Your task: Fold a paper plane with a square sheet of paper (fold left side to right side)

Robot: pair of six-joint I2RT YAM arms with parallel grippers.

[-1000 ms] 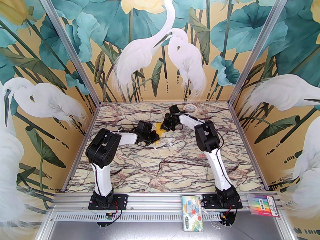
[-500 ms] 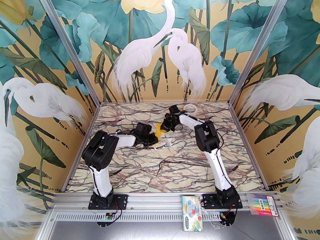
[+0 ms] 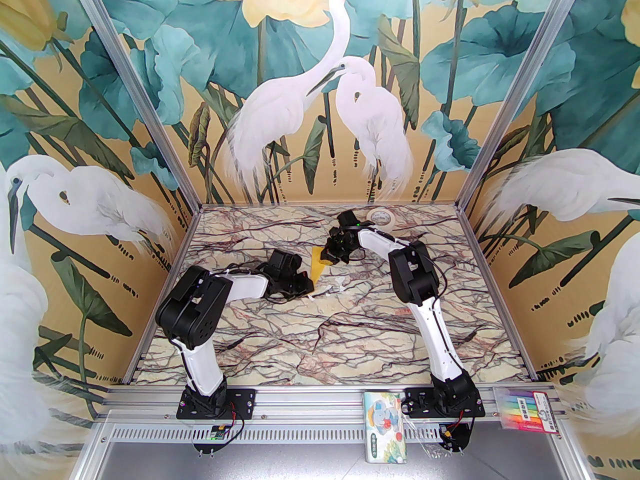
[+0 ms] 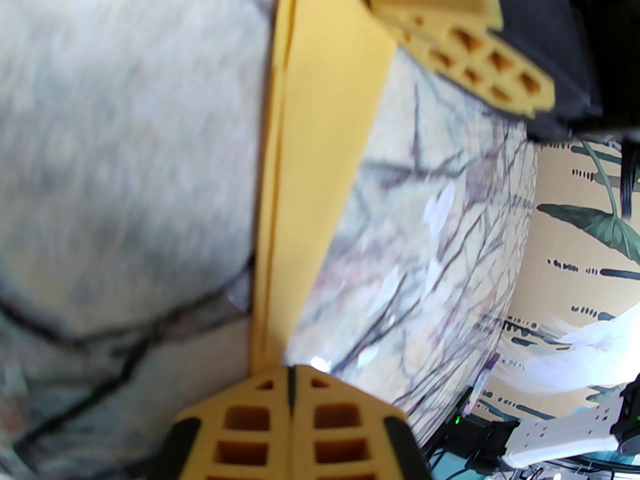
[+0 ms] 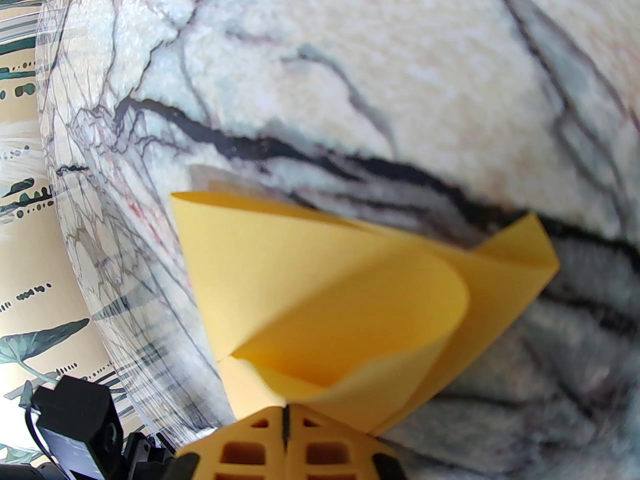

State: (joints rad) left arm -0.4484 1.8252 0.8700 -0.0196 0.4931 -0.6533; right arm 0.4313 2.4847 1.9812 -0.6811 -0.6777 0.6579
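Paper [image 5: 325,288] edges in left gripper [image 4: 290,375] and right gripper [image 5: 285,413], wide tabletop [image 3: 350,338] around

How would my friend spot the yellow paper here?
On the marble table, look mid-table where the left gripper and right gripper nearly meet. The square sheet of paper lies between them, folded over. It is bright yellow and thin, unlike the round cream tape roll behind.
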